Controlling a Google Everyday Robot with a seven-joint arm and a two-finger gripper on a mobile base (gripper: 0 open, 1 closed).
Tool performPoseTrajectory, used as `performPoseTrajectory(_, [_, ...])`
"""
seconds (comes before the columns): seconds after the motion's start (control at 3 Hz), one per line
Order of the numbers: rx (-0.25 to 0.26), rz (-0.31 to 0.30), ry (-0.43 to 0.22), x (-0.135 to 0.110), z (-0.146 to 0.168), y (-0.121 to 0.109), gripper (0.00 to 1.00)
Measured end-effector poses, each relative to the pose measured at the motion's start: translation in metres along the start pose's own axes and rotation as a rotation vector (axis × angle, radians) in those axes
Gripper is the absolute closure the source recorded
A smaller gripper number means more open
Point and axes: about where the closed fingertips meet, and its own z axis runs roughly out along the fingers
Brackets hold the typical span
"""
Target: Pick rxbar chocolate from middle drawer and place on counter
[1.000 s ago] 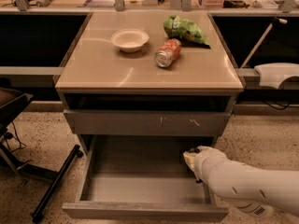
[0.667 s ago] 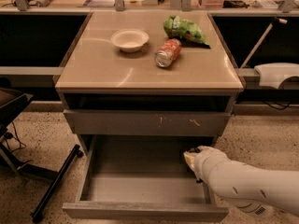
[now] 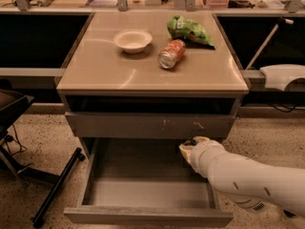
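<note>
One white arm reaches in from the lower right, its hand (image 3: 189,146) sunk at the back right corner of the open middle drawer (image 3: 143,216), tucked just beneath the scratched drawer front (image 3: 147,125). Whether the hand is spread, narrowed or holding anything cannot be told from this angle. The rxbar chocolate is not plainly visible. The grey drawer floor left of and in front of the hand lies bare, and only a small dark patch at the hand's tip hints at a near-black wrapper, so the bar is probably right at or under the hand. Done well, this step likely calls for a low, square grip across so flat a bar, then a draw back toward the drawer's front before rising, to clear the panel overhead. Well above the hand, the worktop (image 3: 119,73) carries a bowl (image 3: 132,40), a tipped soda can (image 3: 171,54) and a green snack bag (image 3: 188,31); its near strip looks the likeliest landing spot.
</note>
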Motion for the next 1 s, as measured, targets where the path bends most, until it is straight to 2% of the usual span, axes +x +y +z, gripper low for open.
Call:
performPoseTrajectory(0.33, [0.076,-0.084,-0.143,-0.061,-0.051,-0.003,1.0])
performPoseTrajectory(0.67, [0.202,-0.142,-0.299,-0.13,-0.134,-0.005,1.0])
performPoseTrajectory(1.0, [0.212,-0.199,-0.319,-0.142,-0.154,0.014,1.0])
